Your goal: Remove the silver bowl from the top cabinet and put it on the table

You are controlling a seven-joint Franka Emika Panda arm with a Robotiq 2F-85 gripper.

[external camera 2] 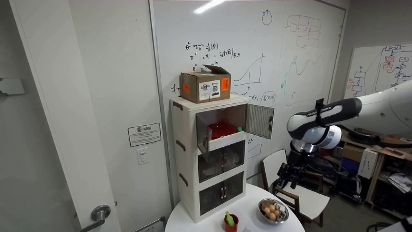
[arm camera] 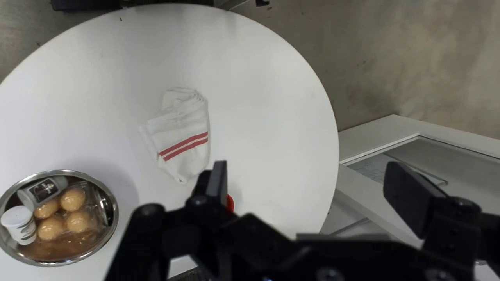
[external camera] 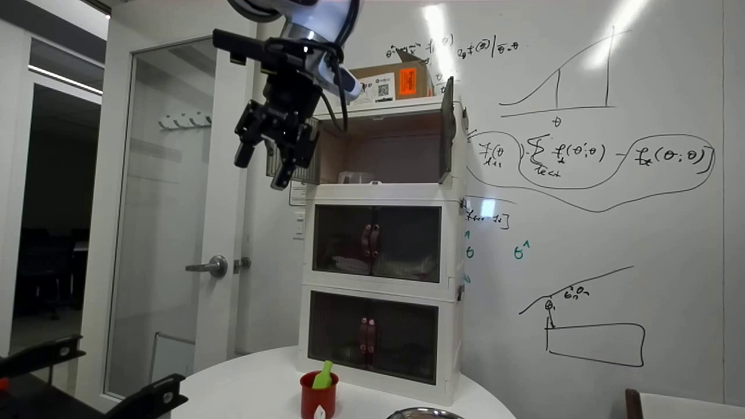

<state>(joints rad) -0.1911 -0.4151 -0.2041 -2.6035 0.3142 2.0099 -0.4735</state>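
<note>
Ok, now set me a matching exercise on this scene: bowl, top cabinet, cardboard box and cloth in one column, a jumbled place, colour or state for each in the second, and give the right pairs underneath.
Column one
1. silver bowl
2. top cabinet
3. cardboard box
4. cloth

Column two
A. white with red stripes
B. on the table, with eggs in it
C. on top of the cabinet stack
D. with both doors open

Right pairs: 1-B; 2-D; 3-C; 4-A

Wrist view: the gripper (arm camera: 306, 175) hides the red cup (arm camera: 230, 203) (bar a sliver).
</note>
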